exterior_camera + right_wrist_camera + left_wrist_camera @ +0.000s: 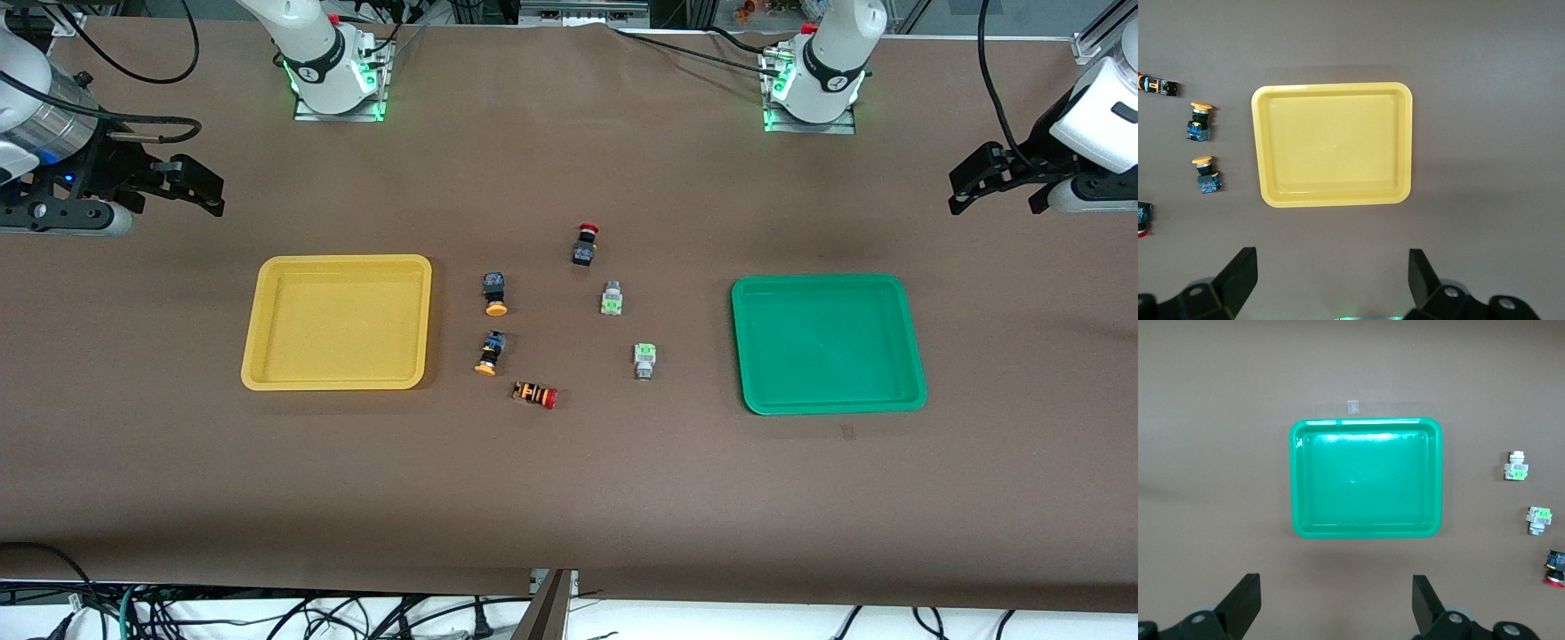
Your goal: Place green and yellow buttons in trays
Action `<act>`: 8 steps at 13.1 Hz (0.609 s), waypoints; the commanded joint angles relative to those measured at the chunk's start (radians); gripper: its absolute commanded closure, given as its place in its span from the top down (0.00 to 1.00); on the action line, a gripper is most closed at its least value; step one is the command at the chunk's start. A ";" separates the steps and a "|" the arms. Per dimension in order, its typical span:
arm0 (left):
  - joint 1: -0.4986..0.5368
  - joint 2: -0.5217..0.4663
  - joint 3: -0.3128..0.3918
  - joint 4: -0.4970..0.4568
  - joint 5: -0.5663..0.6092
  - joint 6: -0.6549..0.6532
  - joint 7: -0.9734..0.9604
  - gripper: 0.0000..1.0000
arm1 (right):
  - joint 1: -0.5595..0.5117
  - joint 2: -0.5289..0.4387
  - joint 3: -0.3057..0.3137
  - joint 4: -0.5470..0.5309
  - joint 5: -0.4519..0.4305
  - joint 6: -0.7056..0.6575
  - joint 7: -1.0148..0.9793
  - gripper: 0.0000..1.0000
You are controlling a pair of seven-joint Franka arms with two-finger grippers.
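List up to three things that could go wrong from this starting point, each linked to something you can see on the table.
1. The black switch with a red cap and the orange-striped switch lie among the targets; either might be picked by mistake.
2. Both yellow buttons lie on their sides and may roll when pinched.
3. Both green buttons are small; an off-centre close could knock one away from the green tray.

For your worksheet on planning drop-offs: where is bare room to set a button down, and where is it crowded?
Both trays are bare inside: the yellow tray and the green tray. The table strip nearer the front camera than the trays is bare too. It is crowded between the trays, where six switches lie, yellow buttons nearest the yellow tray.
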 commanded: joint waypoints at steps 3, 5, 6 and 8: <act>-0.043 0.189 -0.125 0.048 -0.031 -0.041 -0.017 1.00 | 0.039 0.142 0.015 -0.035 0.009 0.069 -0.012 1.00; -0.045 0.329 -0.204 0.117 -0.037 0.024 -0.065 1.00 | 0.046 0.217 0.052 -0.036 0.066 0.116 0.008 1.00; -0.046 0.387 -0.228 0.131 -0.026 0.087 -0.091 1.00 | 0.049 0.260 0.069 -0.036 0.106 0.157 0.017 1.00; -0.098 0.489 -0.232 0.134 -0.025 0.312 -0.102 1.00 | 0.078 0.353 0.107 -0.036 0.131 0.243 0.188 1.00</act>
